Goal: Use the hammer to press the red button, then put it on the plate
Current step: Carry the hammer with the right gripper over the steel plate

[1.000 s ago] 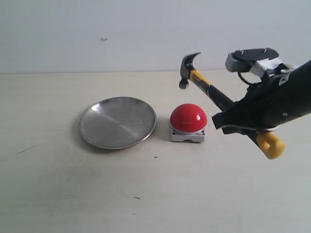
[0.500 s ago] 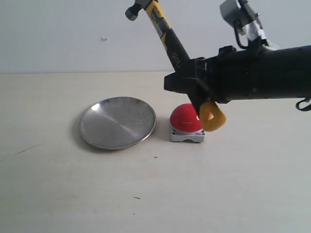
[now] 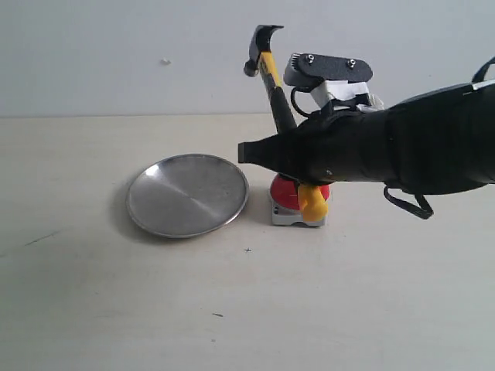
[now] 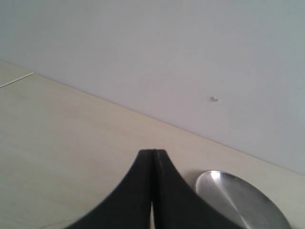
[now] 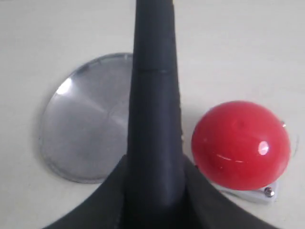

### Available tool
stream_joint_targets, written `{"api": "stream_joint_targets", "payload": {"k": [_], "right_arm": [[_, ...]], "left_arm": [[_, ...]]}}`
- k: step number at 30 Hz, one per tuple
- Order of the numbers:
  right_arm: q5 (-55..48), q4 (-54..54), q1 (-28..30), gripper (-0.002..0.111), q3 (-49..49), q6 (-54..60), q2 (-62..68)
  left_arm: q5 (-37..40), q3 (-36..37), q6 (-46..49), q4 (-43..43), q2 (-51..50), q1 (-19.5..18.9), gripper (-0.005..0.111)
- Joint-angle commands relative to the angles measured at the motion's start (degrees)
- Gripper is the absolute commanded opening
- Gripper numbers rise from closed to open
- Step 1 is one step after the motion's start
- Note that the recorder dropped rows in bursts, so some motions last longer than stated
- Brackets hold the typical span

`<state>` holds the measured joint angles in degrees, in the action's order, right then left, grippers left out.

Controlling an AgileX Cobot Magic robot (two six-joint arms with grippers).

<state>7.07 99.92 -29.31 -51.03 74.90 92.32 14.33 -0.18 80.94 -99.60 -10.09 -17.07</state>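
Observation:
My right gripper (image 3: 280, 154) is shut on the black handle of the hammer (image 3: 272, 81), which stands nearly upright. Its dark head is high in the air and its yellow end (image 3: 312, 202) hangs just in front of the red button (image 3: 285, 192). The arm hides most of that button. In the right wrist view the hammer handle (image 5: 153, 109) runs between my fingers (image 5: 200, 191), with the red button (image 5: 240, 143) to one side and the plate (image 5: 86, 129) to the other. The silver plate (image 3: 188, 195) lies left of the button. My left gripper (image 4: 153, 152) is shut on nothing, well away from the plate (image 4: 238, 202).
A pale tabletop (image 3: 247, 309) meets a plain grey wall (image 3: 116, 54) behind. The black right arm (image 3: 418, 151) reaches in from the right above the button. Small dark specks mark the table in front.
The right arm has swung left and risen slightly over the button. The hammer tipped from leaning left to nearly upright, its head higher, its yellow end now in front of the button.

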Motion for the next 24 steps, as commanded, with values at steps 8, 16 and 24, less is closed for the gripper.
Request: {"api": "stream_joint_targets", "payload": {"k": [8, 16, 24], "right_arm": [[20.84, -77.79, -8.72, 0.0, -0.79, -96.49, 3.39], [24.75, -90.6, -8.72, 0.0, -0.79, -117.91, 10.8], [30.95, -108.55, -5.6, 0.0, -4.57, -139.37, 20.56]], "left_arm": [[-0.04, 0.18, 0.23, -0.35, 0.33, -0.24, 0.0], [-0.04, 0.18, 0.23, -0.35, 0.33, -0.24, 0.0], [-0.04, 0.18, 0.23, -0.35, 0.33, -0.24, 0.0]]}}
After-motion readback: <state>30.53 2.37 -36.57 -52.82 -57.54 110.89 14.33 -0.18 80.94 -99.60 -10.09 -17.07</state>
